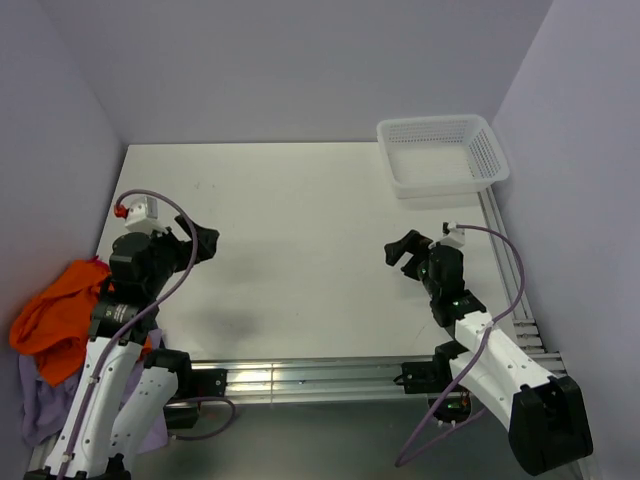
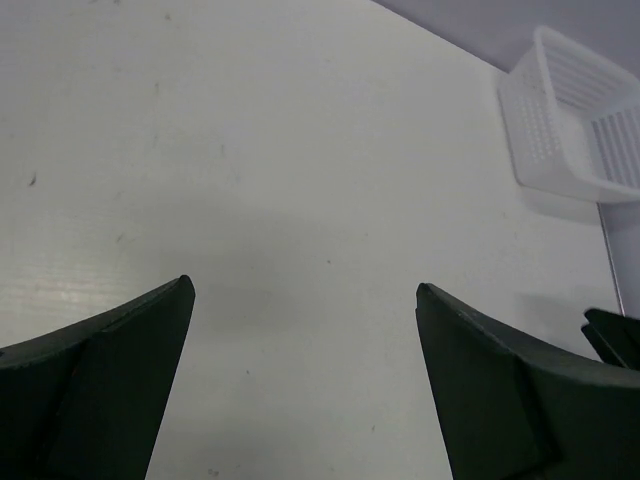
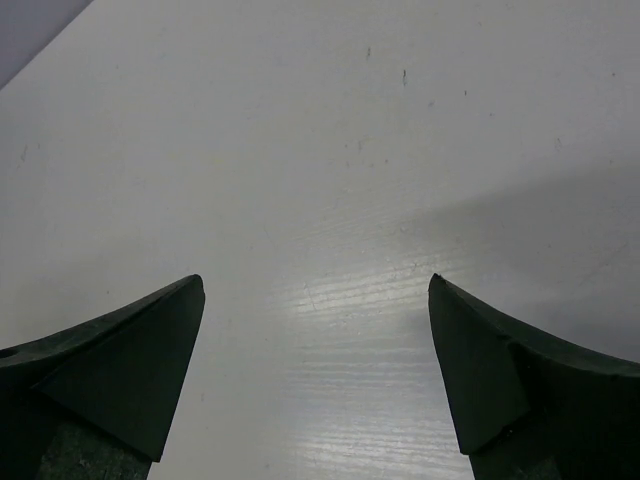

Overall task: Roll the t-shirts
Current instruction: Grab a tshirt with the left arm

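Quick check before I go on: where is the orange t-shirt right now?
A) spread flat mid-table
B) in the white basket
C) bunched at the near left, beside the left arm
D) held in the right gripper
C: the orange t-shirt lies crumpled at the near left, right beside the left arm.

- The top external camera sits high behind the arm bases and looks down on the whole white table [image 1: 300, 220], with the white perforated basket [image 1: 440, 155] in its far right corner.
- The left wrist camera rides well above the table, facing that corner between the left gripper's fingers [image 2: 100, 390]. It shares the basket with the top view.
- The right wrist camera looks closely at the tabletop between the right gripper's fingers [image 3: 110, 390], with a sliver of wall [image 3: 25, 25] at the upper left.
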### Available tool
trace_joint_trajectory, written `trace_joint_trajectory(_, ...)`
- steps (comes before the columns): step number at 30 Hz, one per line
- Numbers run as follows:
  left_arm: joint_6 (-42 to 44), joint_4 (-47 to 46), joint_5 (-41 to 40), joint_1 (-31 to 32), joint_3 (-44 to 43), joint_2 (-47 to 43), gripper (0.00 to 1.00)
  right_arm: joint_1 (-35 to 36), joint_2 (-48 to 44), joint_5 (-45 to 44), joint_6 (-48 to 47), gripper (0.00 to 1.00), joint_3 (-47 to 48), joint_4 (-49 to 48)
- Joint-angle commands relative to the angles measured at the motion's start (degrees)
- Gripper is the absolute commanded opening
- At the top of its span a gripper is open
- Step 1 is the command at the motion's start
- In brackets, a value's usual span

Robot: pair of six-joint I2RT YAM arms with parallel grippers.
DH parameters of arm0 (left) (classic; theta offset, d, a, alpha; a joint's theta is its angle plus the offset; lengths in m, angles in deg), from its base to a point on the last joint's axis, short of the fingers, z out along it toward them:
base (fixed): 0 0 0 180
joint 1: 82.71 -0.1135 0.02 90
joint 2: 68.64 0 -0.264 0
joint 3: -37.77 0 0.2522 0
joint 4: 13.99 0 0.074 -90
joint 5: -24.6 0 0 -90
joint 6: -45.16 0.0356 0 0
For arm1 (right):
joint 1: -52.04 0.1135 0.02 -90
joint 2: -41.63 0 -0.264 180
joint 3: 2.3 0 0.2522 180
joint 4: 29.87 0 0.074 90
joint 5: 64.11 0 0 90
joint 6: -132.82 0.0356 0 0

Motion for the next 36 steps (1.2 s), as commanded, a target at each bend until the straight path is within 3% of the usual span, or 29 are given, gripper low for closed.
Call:
trace_joint_trajectory(1,-6.05,5.45,-13.29,0.41,-3.30,0.80,0.99,-0.20,-2.22,-2.82,0.51,1.00,2.11,-0.57)
trace_joint_trajectory(4,-14.91,13.28,-31.12,0.50,-8.21,2.47,0.99,-0.20,-4.15,-2.29,-0.01,1.00,1.41,-0.75)
trace_joint_trajectory(6,-22.71,23.82,-39.99,0.50,-12.60,3.44,0.97,-0.20,-5.12,-1.33,-0.11,1.00,0.88,-1.62)
trace_joint_trajectory(8,-27.05,32.67,-43.11,0.50,-15.51,3.80,0.98,-0.11,-5.13,-0.28,-0.19,1.00,0.44,-2.33)
trace_joint_trajectory(17,-34.36,49.24,-61.02,0.50,-26.25,5.64,1.00,-0.20,-0.21,2.10,0.60,0.99,1.41,-3.03)
trace_joint_trajectory(22,-32.87,48.47,-61.75,0.50,-23.27,7.84,1.00,-0.20,0.94,5.26,1.74,0.99,0.79,-5.14)
trace_joint_trajectory(31,-47.71,49.52,-58.94,-0.56,-19.66,11.62,1.00,-0.20,3.75,7.64,2.27,0.98,0.97,-6.72)
trace_joint_trajectory(36,-47.73,41.63,-57.80,-2.49,-14.31,8.99,0.99,-0.20,4.10,7.99,2.27,0.98,0.79,-7.07)
